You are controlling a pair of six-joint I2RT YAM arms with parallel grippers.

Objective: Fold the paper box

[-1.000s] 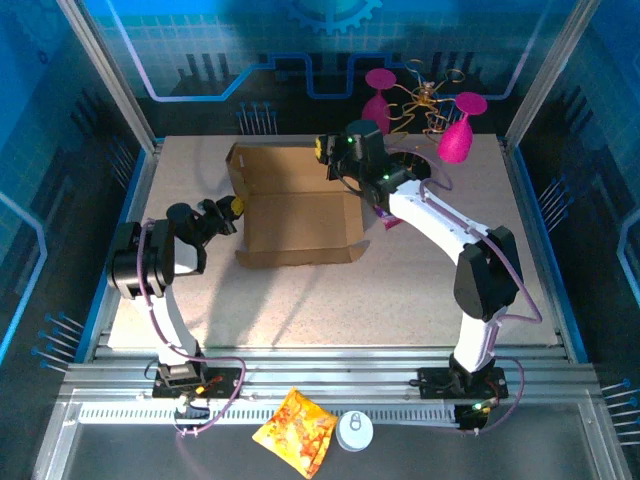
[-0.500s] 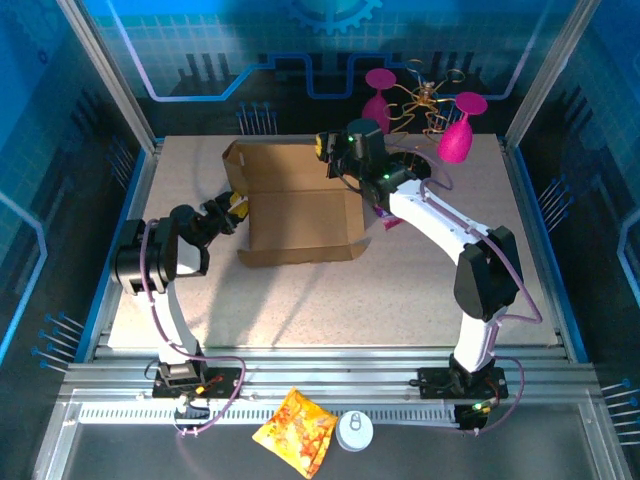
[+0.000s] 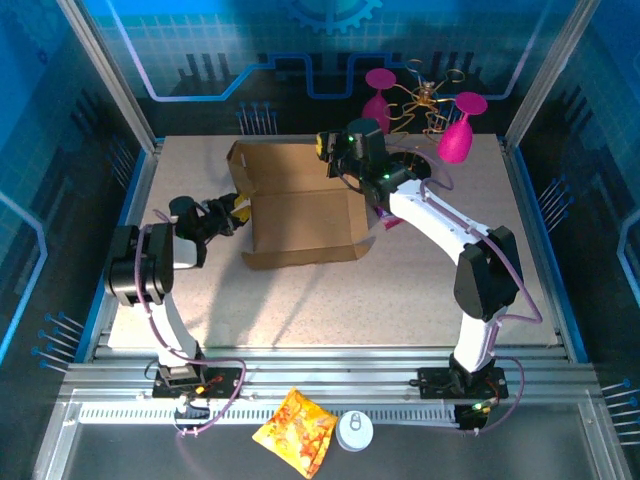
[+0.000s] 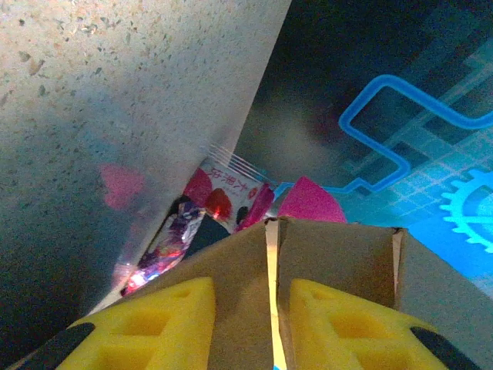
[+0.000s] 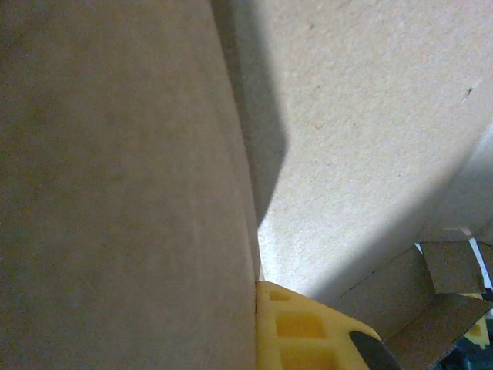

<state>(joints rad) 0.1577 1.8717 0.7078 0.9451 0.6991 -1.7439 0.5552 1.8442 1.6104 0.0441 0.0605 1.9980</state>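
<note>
Since a second ago the left gripper has crept in on the left wall of the paper box, and its jaws, shut then, now stand apart. The box has slid a little away from those jaws, toward the right arm's side of the table. The right gripper has not shifted. Box lies open and flat-bottomed, directly ahead of the left jaws and below the right ones, its rear wall standing up. Left wrist view: both yellow pads are spread, with brown cardboard and a fold line filling the gap between them. Whether the wall is already inside the jaws or just ahead of the tips I cannot say from this angle, probably just entering. A red snack packet lies well beyond the jaws, past the box. Right wrist view: jaws together, one pad flush against a broad cardboard panel, which reads as a pinch on the rear wall, holding it upright. Step in hand, as I judge it: raising the left side wall while the rear wall is steadied. Next move calls for the left jaws to close on that wall, or get under it, and swing it up toward vertical without pushing the box further sideways.
</note>
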